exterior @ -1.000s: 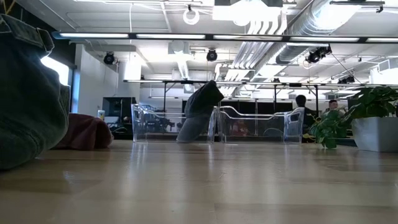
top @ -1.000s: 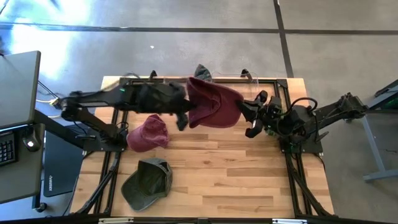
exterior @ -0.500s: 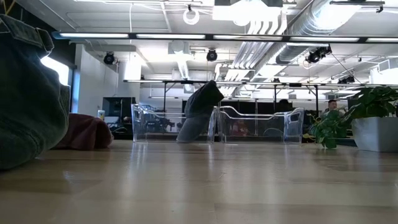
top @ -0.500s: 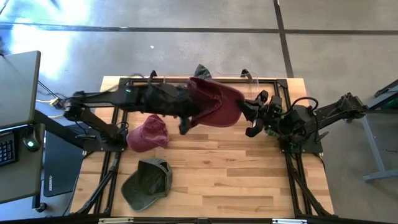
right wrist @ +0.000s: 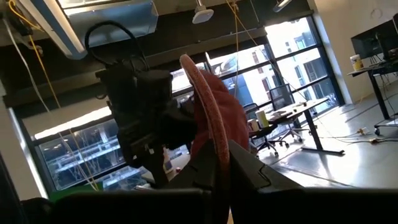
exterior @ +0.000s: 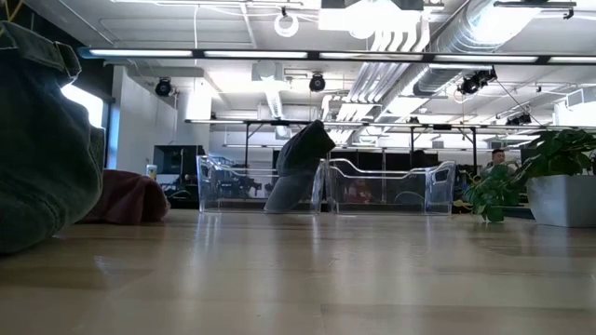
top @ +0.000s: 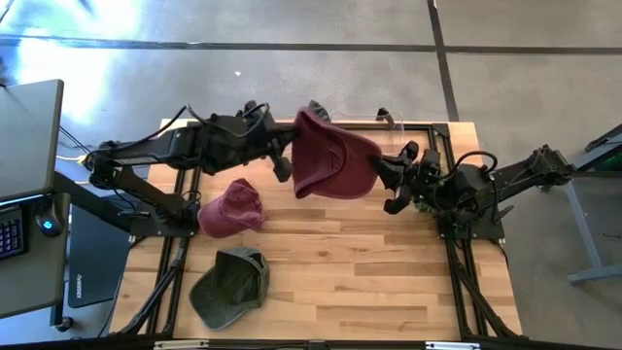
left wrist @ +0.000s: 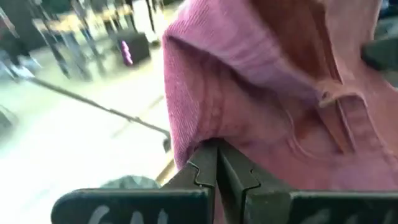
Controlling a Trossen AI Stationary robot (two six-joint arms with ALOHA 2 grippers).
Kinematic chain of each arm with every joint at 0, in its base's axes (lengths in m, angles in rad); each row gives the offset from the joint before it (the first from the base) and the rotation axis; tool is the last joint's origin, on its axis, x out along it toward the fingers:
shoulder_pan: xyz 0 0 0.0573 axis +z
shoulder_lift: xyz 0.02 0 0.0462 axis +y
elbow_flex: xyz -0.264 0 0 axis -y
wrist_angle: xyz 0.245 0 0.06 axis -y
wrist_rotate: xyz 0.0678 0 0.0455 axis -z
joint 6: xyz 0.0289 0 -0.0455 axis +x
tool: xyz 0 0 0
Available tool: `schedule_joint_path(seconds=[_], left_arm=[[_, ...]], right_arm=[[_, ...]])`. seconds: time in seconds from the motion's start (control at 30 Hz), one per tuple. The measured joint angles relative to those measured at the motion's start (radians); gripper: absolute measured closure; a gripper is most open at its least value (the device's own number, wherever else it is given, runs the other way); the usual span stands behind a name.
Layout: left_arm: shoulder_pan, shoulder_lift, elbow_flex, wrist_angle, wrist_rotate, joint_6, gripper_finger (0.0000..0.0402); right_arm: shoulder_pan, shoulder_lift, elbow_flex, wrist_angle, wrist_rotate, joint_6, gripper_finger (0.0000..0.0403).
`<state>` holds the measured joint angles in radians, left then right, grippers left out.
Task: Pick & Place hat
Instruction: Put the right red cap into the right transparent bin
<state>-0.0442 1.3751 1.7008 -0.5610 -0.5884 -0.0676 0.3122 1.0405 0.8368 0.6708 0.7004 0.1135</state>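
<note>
A maroon hat is held in the air over the table's far middle, between both grippers. My left gripper is at its left side and is shut on it; the left wrist view shows the cloth across the picture's middle and right. My right gripper is at its right side, shut on the hat's edge. The held hat is above what the low view sees. A second maroon hat and a green hat lie on the table's left half. My left gripper pinches a fold of the maroon cloth between its two fingers, coming level from the table's left. The hat is lifted clear of the table. My right gripper comes level from the table's right and has the hat's thin edge between its fingers; the hat stands edge-on ahead of it, clear of the table.
A grey hat leans on two clear bins at the table's far edge. A potted plant stands at the far right. The green hat looms close in the low view. The near right of the wooden top is bare.
My left gripper has moved toward the table's far edge and turned, staying shut on the maroon hat. The hat's left side has swung with it toward the far edge, while its right end at my right gripper has stayed in place.
</note>
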Motion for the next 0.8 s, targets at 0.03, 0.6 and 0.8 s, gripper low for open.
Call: schedule_joint_path(seconds=[0.03, 0.6, 0.8], left_arm=[[0.005, 0.011, 0.000, 0.032, -0.010, 0.032, 0.0402], [0.016, 0.054, 0.044, -0.020, 0.114, 0.003, 0.0402], [-0.034, 0.036, 0.117, -0.145, 0.263, -0.068, 0.0402]], right_arm=[[0.000, 0.000, 0.000, 0.000, 0.001, 0.000, 0.0390], [0.004, 0.000, 0.000, 0.000, -0.004, 0.012, 0.0394], [0.004, 0.000, 0.000, -0.001, 0.000, 0.009, 0.0393]])
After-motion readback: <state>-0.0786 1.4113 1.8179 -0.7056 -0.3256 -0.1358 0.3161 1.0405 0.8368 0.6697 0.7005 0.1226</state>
